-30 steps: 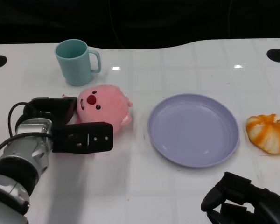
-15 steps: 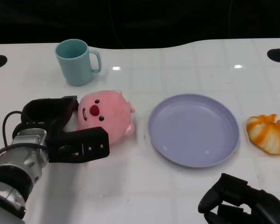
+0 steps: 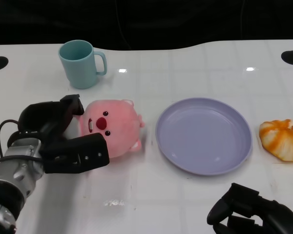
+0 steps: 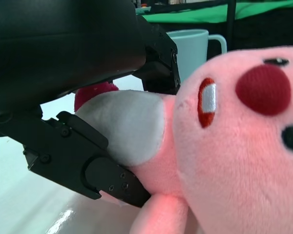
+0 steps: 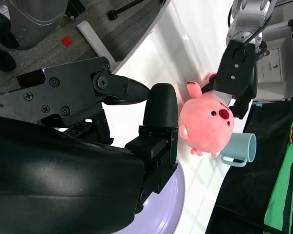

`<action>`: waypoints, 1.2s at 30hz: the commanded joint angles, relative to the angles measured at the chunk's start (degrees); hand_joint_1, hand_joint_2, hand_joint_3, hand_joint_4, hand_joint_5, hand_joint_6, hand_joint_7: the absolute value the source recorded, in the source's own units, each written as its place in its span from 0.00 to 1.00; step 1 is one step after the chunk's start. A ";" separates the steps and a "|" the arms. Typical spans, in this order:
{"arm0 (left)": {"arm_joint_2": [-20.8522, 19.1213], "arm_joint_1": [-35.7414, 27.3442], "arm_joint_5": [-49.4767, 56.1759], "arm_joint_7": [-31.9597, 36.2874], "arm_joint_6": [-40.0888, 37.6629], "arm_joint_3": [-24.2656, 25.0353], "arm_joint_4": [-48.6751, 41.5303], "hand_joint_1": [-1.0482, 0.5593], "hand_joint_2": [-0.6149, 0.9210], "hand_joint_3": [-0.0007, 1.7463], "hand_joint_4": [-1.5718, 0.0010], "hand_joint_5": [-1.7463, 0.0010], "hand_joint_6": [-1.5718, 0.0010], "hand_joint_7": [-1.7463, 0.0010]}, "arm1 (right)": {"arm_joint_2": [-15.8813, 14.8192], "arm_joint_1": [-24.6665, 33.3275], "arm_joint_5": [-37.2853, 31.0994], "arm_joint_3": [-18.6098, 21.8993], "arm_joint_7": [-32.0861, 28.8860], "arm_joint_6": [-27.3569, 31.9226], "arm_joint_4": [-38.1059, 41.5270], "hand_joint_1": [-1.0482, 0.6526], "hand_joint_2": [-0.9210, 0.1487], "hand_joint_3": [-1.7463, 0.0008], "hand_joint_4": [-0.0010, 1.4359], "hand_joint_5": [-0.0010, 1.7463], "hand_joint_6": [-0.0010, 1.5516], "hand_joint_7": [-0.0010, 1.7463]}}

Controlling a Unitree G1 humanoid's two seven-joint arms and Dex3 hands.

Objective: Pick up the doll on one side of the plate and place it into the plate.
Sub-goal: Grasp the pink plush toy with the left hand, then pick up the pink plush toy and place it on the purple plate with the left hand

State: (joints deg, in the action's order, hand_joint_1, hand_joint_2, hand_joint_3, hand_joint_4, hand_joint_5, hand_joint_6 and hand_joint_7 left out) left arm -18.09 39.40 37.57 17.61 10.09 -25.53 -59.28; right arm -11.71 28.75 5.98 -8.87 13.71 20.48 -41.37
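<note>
The left hand (image 3: 58, 134) grips the pink doll (image 3: 111, 127), black fingers (image 4: 95, 168) wrapped around its back and underside. The doll sits on the white table (image 3: 185, 73) just left of the lilac plate (image 3: 203, 134), not touching it, face turned toward the camera. Behind it stands a teal mug (image 3: 81, 63). The right hand (image 3: 249, 214) rests near the table's front edge, fingers curled in on nothing. An orange-and-white plush (image 3: 282, 138) lies right of the plate.
</note>
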 commanded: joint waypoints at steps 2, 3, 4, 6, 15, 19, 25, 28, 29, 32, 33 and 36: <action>-1.39 -1.19 -2.67 -1.86 -1.50 3.00 3.52 0.54 0.96 0.23 0.46 0.00 0.60 0.00 | -0.43 0.07 0.16 0.31 -0.46 0.62 -1.15 0.44 0.00 0.72 0.45 1.00 0.30 0.95; -1.28 -1.41 -3.63 -1.98 -1.39 3.91 4.39 0.55 0.96 0.24 0.46 0.00 0.59 0.00 | -0.45 -0.02 0.48 0.45 -0.36 0.73 -1.15 0.44 0.00 0.72 0.45 1.00 0.30 0.94; -1.17 -1.59 -4.58 -2.48 -1.52 4.76 5.33 0.55 0.95 0.24 0.45 0.00 0.58 0.00 | -0.50 -0.10 0.65 0.52 -0.25 0.63 -1.04 0.44 0.00 0.72 0.45 1.00 0.30 0.94; -1.16 -1.91 -5.77 -3.36 -1.41 5.80 7.19 0.55 0.95 0.25 0.44 0.00 0.56 0.00 | -0.53 -0.16 0.67 0.43 -0.25 0.61 -0.87 0.45 0.00 0.71 0.45 1.00 0.30 0.95; 0.30 -4.74 -7.73 -8.37 -5.46 8.36 20.82 0.56 0.76 0.58 0.42 0.00 0.53 0.00 | -0.98 0.88 1.24 1.10 0.15 0.40 -1.32 0.46 0.00 0.71 0.47 1.00 0.30 0.96; 1.56 -5.11 -6.45 -8.56 -5.57 7.34 24.81 0.56 0.68 0.68 0.42 0.00 0.52 0.00 | -1.15 1.11 1.27 1.87 0.63 -1.59 -0.37 0.46 0.00 0.71 0.47 1.00 0.30 0.97; 5.01 -3.29 -5.90 -8.99 -5.75 6.32 26.40 0.54 0.65 0.73 0.40 0.00 0.51 0.00 | -1.40 0.90 0.28 1.77 0.87 -2.68 0.36 0.45 0.00 0.72 0.48 1.00 0.31 0.96; 6.79 -1.64 -4.89 -8.64 -5.42 5.24 25.62 0.53 0.65 0.71 0.40 0.00 0.52 0.00 | -1.02 0.81 0.16 1.15 0.74 -2.73 0.67 0.45 0.00 0.72 0.47 1.00 0.31 0.96; 7.29 -1.19 -4.68 -8.82 -5.57 4.98 25.54 0.54 0.65 0.70 0.40 0.00 0.52 0.00 | -0.95 0.83 0.03 0.91 0.60 -2.51 0.49 0.45 0.00 0.72 0.47 1.00 0.31 0.96; 9.14 0.09 -4.40 -9.24 -5.75 4.34 24.86 0.55 0.65 0.69 0.41 0.01 0.48 0.05 | -0.66 0.96 -0.11 0.39 0.16 -2.33 0.09 0.46 0.00 0.71 0.47 1.00 0.31 0.95; 9.94 0.49 -4.22 -9.23 -6.05 4.03 24.59 0.54 0.64 0.71 0.40 0.00 0.48 0.04 | -0.66 0.98 -0.20 0.27 0.01 -2.24 -0.05 0.46 0.00 0.72 0.47 1.00 0.31 0.95; 11.71 1.97 -3.15 -9.85 -6.69 2.39 23.63 0.54 0.63 0.76 0.39 0.00 0.50 0.01 | -0.75 0.97 -0.13 0.02 -0.20 -1.79 -0.52 0.46 0.00 0.72 0.46 1.00 0.30 0.95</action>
State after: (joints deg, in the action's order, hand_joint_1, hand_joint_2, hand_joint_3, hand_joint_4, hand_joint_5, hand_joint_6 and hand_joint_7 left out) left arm -6.60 39.92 33.84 8.56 3.92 -22.58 -35.10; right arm -12.17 29.54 6.02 -8.87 13.81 18.44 -41.13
